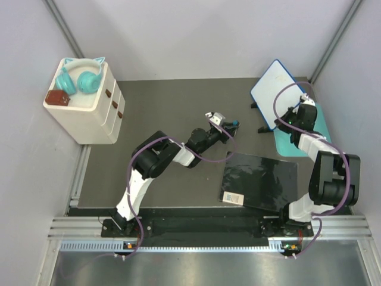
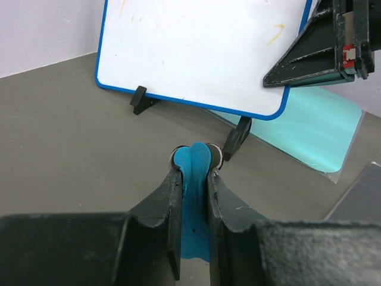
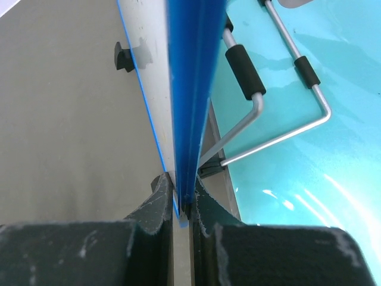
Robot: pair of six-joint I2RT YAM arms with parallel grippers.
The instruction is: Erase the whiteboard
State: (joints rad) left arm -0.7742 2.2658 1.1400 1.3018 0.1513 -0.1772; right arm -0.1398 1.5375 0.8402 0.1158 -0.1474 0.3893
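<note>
The whiteboard [image 1: 271, 88] stands tilted on small black feet at the back right, white with a thin blue rim. In the left wrist view the whiteboard [image 2: 202, 47] shows faint yellow marks [image 2: 275, 33] near its upper right. My right gripper [image 3: 183, 199] is shut on the whiteboard's blue edge [image 3: 193, 89]; from above the right gripper [image 1: 292, 116] sits at the board's right lower side. My left gripper [image 2: 194, 162] is shut on a blue wiper [image 2: 194, 196], a short way in front of the board's lower edge and apart from it. From above the left gripper [image 1: 231, 124] is mid-table.
A teal mat [image 1: 324, 128] lies behind the board, under its wire stand [image 3: 286, 128]. A glossy black sheet [image 1: 259, 179] lies in front of the right arm. A white drawer unit [image 1: 83, 113] at the back left carries teal headphones [image 1: 80, 78] and a brown object [image 1: 58, 97].
</note>
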